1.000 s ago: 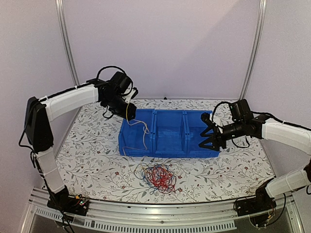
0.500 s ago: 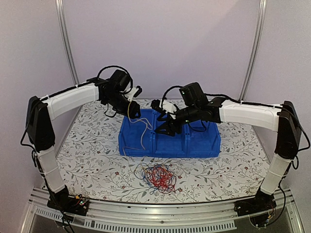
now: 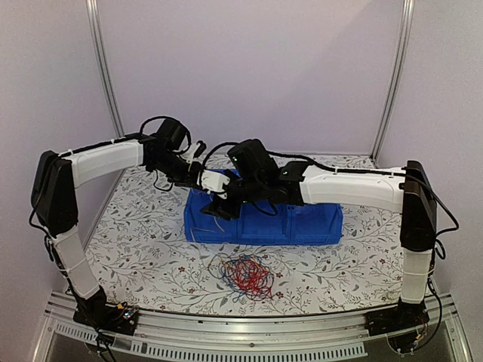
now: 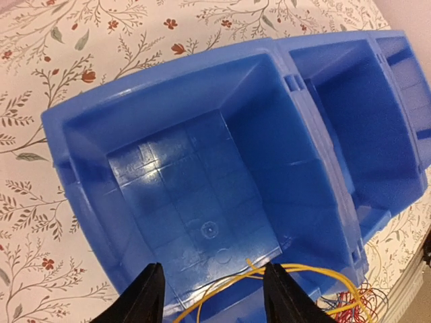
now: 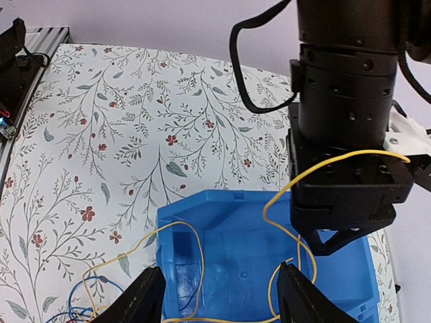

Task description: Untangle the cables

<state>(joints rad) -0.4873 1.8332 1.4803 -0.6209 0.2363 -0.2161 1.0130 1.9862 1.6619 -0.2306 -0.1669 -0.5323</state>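
Observation:
The cables lie mostly as a red, blue and yellow tangle (image 3: 245, 275) on the table in front of the blue three-compartment bin (image 3: 317, 219). One yellow cable (image 5: 202, 252) loops over the bin's left compartment and up across the body of my left gripper (image 3: 195, 167). In the left wrist view the same yellow cable (image 4: 303, 271) crosses between the fingertips of the left gripper (image 4: 214, 296), which stands open above that compartment. My right gripper (image 5: 222, 299) is open too and hovers over the same compartment, close beside the left one (image 3: 221, 205).
The bin's middle compartment (image 4: 357, 121) looks bare. The table has a floral cloth (image 3: 143, 241). The right arm (image 3: 347, 185) stretches across above the bin. A metal rail (image 3: 249, 332) runs along the table's near edge.
My right arm has swung from the bin's right end across to the left compartment, next to the left gripper. The left gripper has stayed about where it was.

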